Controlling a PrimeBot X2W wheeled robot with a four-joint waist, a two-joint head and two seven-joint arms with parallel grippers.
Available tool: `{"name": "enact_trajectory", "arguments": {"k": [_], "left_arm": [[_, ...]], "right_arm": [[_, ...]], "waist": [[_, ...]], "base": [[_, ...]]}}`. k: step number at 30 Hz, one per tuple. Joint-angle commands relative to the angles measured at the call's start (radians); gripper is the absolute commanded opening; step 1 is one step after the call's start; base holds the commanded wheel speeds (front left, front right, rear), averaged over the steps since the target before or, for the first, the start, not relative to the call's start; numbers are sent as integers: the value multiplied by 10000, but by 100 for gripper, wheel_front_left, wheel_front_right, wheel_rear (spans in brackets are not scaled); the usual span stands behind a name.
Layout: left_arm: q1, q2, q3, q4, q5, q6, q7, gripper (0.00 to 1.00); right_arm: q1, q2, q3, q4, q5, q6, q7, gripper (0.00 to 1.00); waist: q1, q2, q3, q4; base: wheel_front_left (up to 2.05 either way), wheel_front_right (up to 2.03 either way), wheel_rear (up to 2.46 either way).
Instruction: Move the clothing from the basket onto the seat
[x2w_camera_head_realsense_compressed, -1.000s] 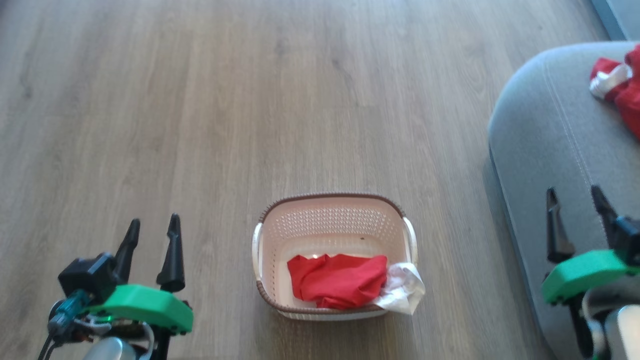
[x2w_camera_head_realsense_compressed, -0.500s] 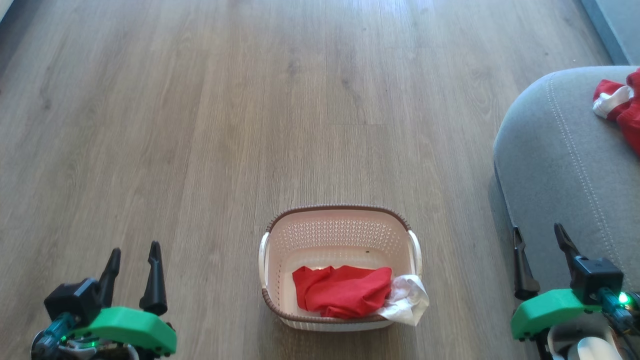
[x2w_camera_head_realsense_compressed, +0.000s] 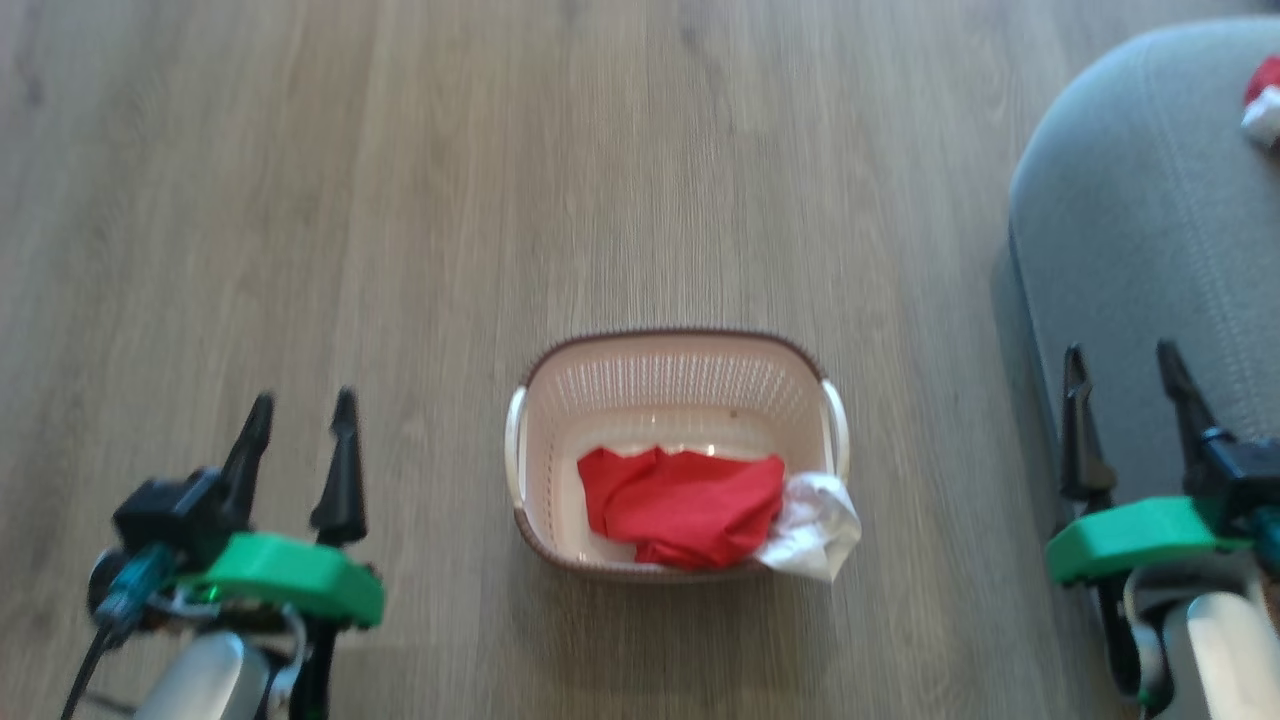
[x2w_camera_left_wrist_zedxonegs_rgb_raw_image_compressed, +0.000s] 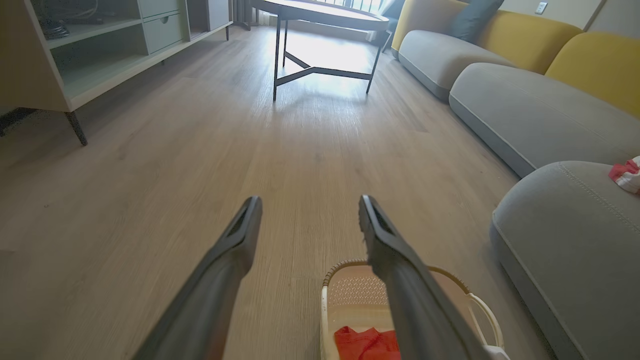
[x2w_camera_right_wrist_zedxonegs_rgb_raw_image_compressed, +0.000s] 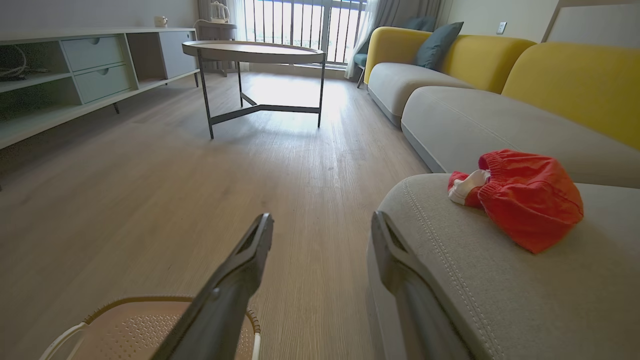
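Since the previous look my head camera had tipped, shifting the whole view; the basket (x2w_camera_head_realsense_compressed: 675, 390) and its contents had kept their places. Wood-look floor (x2w_camera_head_realsense_compressed: 300, 200) ran to a round-topped table (x2w_camera_right_wrist_zedxonegs_rgb_raw_image_compressed: 252, 50) on dark legs, a pale shelf unit (x2w_camera_right_wrist_zedxonegs_rgb_raw_image_compressed: 75, 75) and yellow backrests (x2w_camera_right_wrist_zedxonegs_rgb_raw_image_compressed: 575, 80). The basket stood on that floor, near the seat's (x2w_camera_head_realsense_compressed: 1130, 250) rounded edge but apart from it. A red garment (x2w_camera_head_realsense_compressed: 685, 505) lay against the basket's near wall; a white garment (x2w_camera_head_realsense_compressed: 815, 520) hung over its near right corner. Another red garment (x2w_camera_right_wrist_zedxonegs_rgb_raw_image_compressed: 535, 210), white-trimmed, lay on the seat, back from the edge. My left pincer (x2w_camera_head_realsense_compressed: 303, 400) hung wide and empty left of the basket, with bare floor between. My right pincer (x2w_camera_head_realsense_compressed: 1119, 350) hung wide and empty over the seat's edge.
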Motion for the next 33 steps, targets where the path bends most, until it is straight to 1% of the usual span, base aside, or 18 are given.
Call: {"name": "enact_trajectory", "arguments": {"k": [1, 5, 9, 13, 17, 22, 27, 33], "left_arm": [[-617, 114, 297, -315, 123, -89, -29, 100], [-1529, 4, -440, -208, 514, -519, 334, 100], [-2570, -113, -1372, 89, 977, -1236, 782, 100], [-3468, -213, -2180, 706, 1366, -1940, 1244, 100], [-4077, -445, -2855, 1538, 1617, -2413, 1664, 100], [-4587, -886, -3432, 2698, 1745, -2610, 2156, 100], [-5097, -1410, -3761, 3543, 1812, -2604, 2623, 100], [-5961, -1939, -4042, 4689, 2008, -2502, 3263, 100]], "right_arm": [[-320, -151, 103, -389, -43, 69, -138, 100], [-712, -147, -92, -726, 4, 69, -178, 100], [-1099, -104, -202, -945, 56, 69, -199, 100], [-1442, 2, -254, -1101, 121, 69, -207, 100], [-1664, 156, -326, -1236, 156, 69, -209, 100], [-1841, 321, -403, -1303, 219, 69, -210, 100], [-1931, 477, -503, -1373, 312, 69, -211, 100], [-2038, 644, -567, -1456, 478, 69, -211, 100]], "waist": [[1, -1, 625, -87], [1, -1, 1537, -244], [1, -1, 2357, -470], [1, -1, 2965, -816], [1, -1, 3349, -1217], [1, -1, 3604, -1745], [1, -1, 3919, -2237], [1, -1, 4594, -2756]], "base": [[0, 0, 0], [0, 0, 0], [0, 0, 0], [0, 0, 0], [0, 0, 0], [0, 0, 0], [0, 0, 0], [0, 0, 0]]}}
